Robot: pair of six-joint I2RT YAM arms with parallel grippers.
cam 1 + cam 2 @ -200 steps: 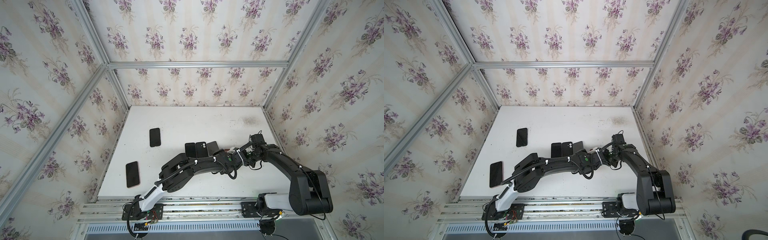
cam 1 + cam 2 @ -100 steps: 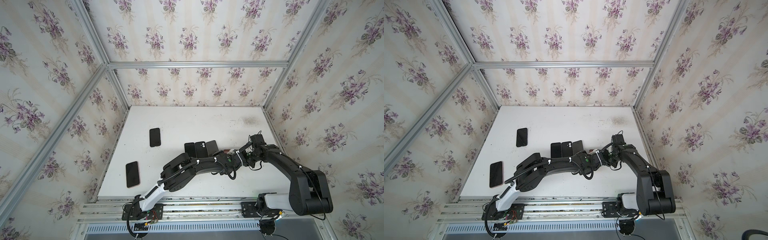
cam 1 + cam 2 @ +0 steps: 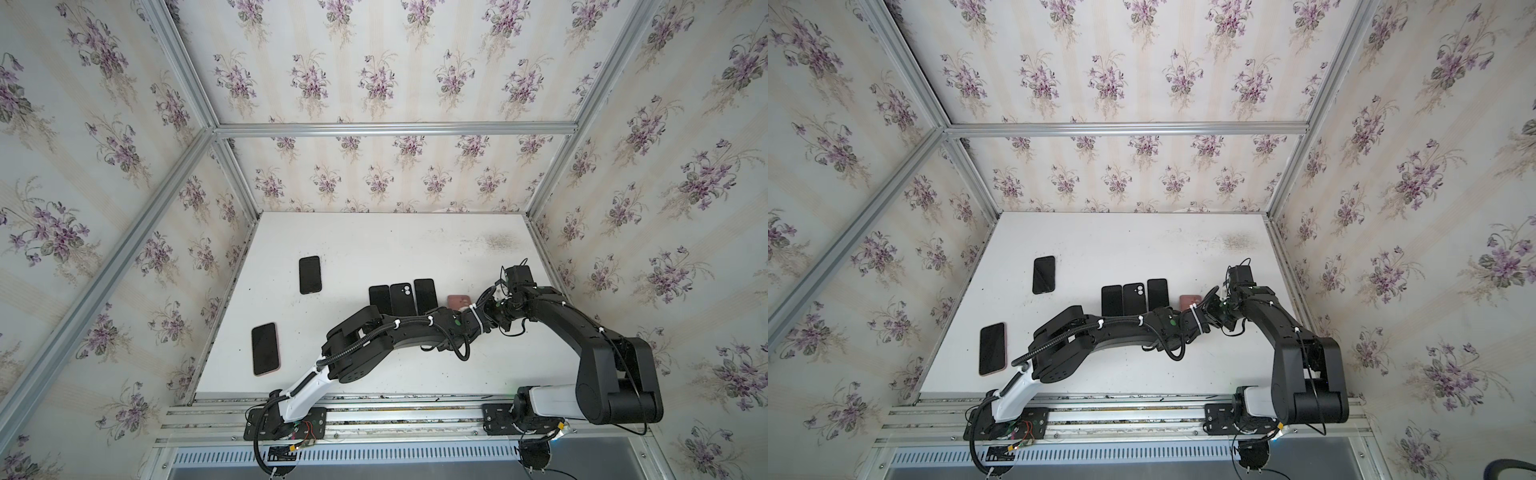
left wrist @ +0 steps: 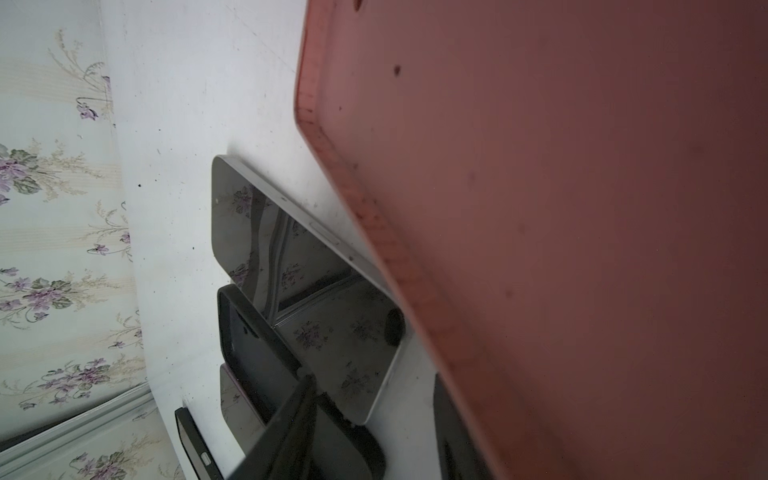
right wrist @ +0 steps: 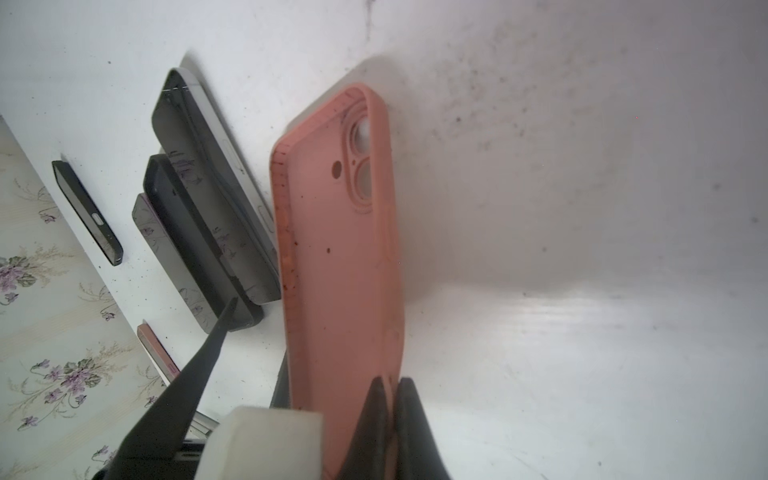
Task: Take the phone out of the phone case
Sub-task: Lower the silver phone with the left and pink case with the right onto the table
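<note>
The pink phone case is held up off the table, and my right gripper is shut on its rim. It carries no phone: the white table shows through its camera holes. In both top views only its far end shows beyond the arms. A silver-edged dark phone lies flat on the table next to the case. My left gripper is open, its fingers apart over that phone's near corner and holding nothing.
The phone lies in a row with a black case and another dark phone. Further left lie a dark phone and a pink-edged phone. The two arms meet right of the table's middle; the right wall is close.
My left gripper has opened and let go of the silver-edged phone, which now lies straight in the row. The right gripper keeps its hold on the pink case.
</note>
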